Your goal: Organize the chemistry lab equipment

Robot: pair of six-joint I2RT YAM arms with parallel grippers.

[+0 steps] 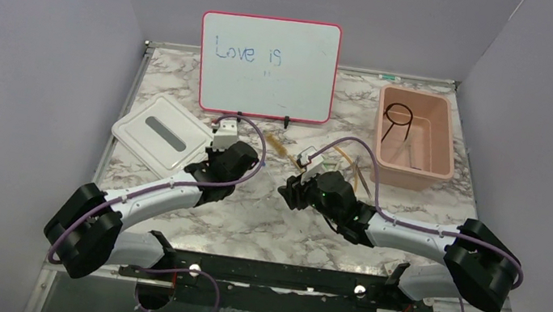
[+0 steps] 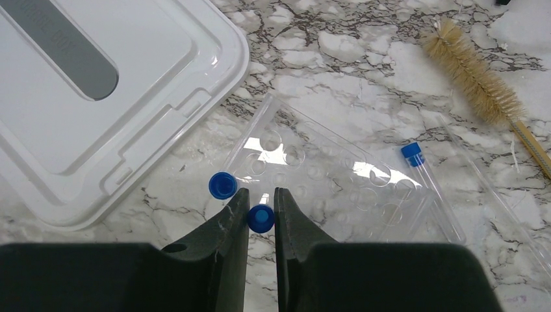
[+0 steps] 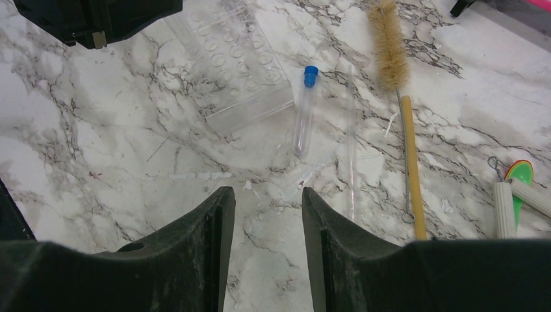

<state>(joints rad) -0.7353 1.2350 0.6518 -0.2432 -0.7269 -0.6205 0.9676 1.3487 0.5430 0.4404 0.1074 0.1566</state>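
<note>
On marbled tabletop [image 1: 264, 220] between lilac walls [image 1: 19, 46]: tube [image 3: 303, 114].

Robot lab test cell: marble-look tabletop [image 1: 272, 221] boxed by plain grey walls [image 1: 27, 47], w/ test-tube rack [image 2: 312, 169] & tube brush [image 2: 471, 71]

Three blue-capped tubes [image 2: 260, 218]: two at the near edge of one clear rack [image 2: 312, 162], one lying just right of it. Right of the rack are one bristle brush [image 2: 471, 71], one amber tube [image 3: 410, 162], and one pink bin [image 1: 414, 139] holding one black wire ring [image 1: 399, 114]. One white lid [image 2: 97, 97] lies left of the rack, and one whiteboard [image 1: 266, 65] stands behind it.
</note>
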